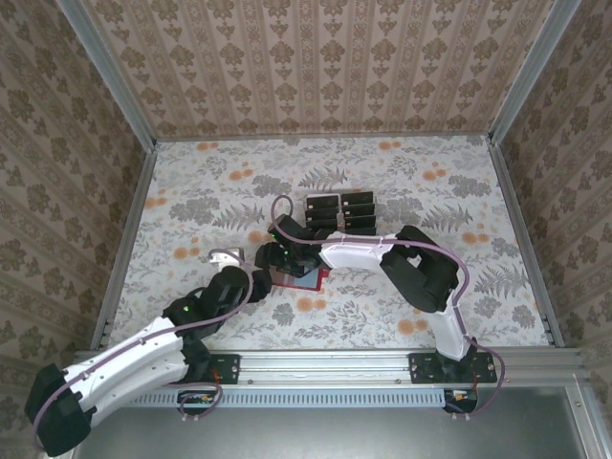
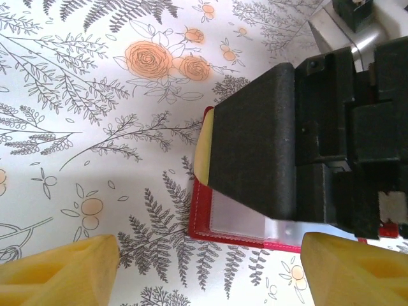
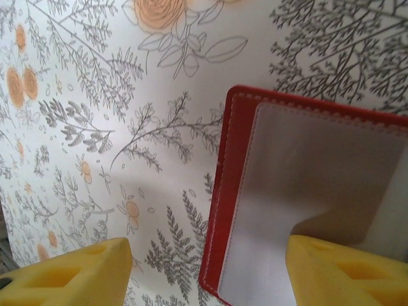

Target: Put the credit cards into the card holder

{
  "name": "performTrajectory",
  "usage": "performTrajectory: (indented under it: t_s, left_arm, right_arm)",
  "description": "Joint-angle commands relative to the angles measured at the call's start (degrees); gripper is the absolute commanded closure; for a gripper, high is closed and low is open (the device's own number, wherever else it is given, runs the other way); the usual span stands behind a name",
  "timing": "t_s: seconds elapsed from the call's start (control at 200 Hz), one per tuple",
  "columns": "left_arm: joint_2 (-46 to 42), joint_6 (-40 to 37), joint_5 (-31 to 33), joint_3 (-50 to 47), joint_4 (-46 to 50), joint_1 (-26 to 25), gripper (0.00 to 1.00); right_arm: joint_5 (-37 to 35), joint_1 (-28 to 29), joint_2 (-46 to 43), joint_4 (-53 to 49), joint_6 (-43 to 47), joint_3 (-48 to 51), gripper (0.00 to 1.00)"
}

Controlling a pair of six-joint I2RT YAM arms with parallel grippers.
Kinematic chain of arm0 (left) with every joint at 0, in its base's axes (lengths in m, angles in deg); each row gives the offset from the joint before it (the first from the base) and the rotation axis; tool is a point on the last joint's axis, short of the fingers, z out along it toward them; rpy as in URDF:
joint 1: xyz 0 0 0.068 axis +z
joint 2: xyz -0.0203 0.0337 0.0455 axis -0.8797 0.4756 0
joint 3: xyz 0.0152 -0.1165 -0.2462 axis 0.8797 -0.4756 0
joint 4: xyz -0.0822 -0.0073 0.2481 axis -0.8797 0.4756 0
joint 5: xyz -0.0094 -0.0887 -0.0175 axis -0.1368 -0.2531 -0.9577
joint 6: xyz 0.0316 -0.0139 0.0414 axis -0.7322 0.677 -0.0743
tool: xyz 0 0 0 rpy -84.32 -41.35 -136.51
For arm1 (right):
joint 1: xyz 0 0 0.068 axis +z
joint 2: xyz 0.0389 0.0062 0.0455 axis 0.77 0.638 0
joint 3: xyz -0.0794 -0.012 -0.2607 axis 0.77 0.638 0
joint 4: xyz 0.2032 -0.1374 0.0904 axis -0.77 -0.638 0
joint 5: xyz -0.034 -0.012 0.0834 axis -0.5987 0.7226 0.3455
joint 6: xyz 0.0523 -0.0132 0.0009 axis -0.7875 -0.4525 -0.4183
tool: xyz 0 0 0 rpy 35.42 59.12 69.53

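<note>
See card holder point(image 3: 319, 159) lying open flat mid-worktop point(image 1: 191, 191), clear pocket point(image 3: 299, 210) face up. See right pincer point(image 3: 207, 261) spread wide, gripping nothing, straddling a red edge of the holder: one pad point(image 3: 344, 274) over the pocket, the other over bare worktop. Can't tell whether that pad touches. See left pincer point(image 2: 207, 271) spread wide too, empty, hovering near the holder's edge. Spot credit cards point(image 1: 339, 208) as a black cluster just beyond the holder, far side.

Red card holder point(image 1: 308, 280), as I see it: open, lying flat near the workspace centre, greyish clear pockets facing up. Black credit cards point(image 1: 341, 208) grouped in rows just beyond.
</note>
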Motion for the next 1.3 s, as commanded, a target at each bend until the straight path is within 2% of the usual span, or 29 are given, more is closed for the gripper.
performTrajectory:
  t_s: [0.0,0.24,0.37,0.585,0.725,0.885,1.045,1.295]
  left_arm:
    - [-0.7,-0.25,0.8,2.77,3.63,0.93,0.22]
    - [-0.82,-3.42,0.49,6.33,7.52,2.77,0.21]
    - [0.28,-5.5,-1.21,7.55,7.56,5.27,0.2]
    - [6.82,-11.04,-4.65,12.96,7.1,9.58,0.2]
    - [12.1,-13.12,-7.3,16.13,7.31,12.23,0.2]
    - [17.74,-13.91,-9.09,18.6,6.81,13.82,0.19]
    - [22.19,-14.39,-10.24,20.55,7.41,14.14,0.19]
    - [24.96,-14.06,-12.08,20.26,5.51,14.41,0.19]
  right_arm:
    - [-1.97,1.29,-0.81,-4.97,2.38,-2.7,0.34]
    - [-6.21,1.97,-10.92,-9.46,4.27,0.35,0.34]
    - [-9.29,1.92,-17.0,-17.01,5.84,0.69,0.34]
    - [-15.7,1.31,-27.18,-31.03,9.55,-0.19,0.34]
    - [-15.89,-0.67,-30.81,-36.11,11.87,-0.37,0.34]
    - [-16.46,-2.85,-30.44,-41.17,16.08,0.44,0.34]
    - [-16.26,-4.15,-26.57,-41.93,19.65,1.19,0.34]
    - [-13.37,-4.41,-19.92,-34.38,18.4,5.84,0.35]
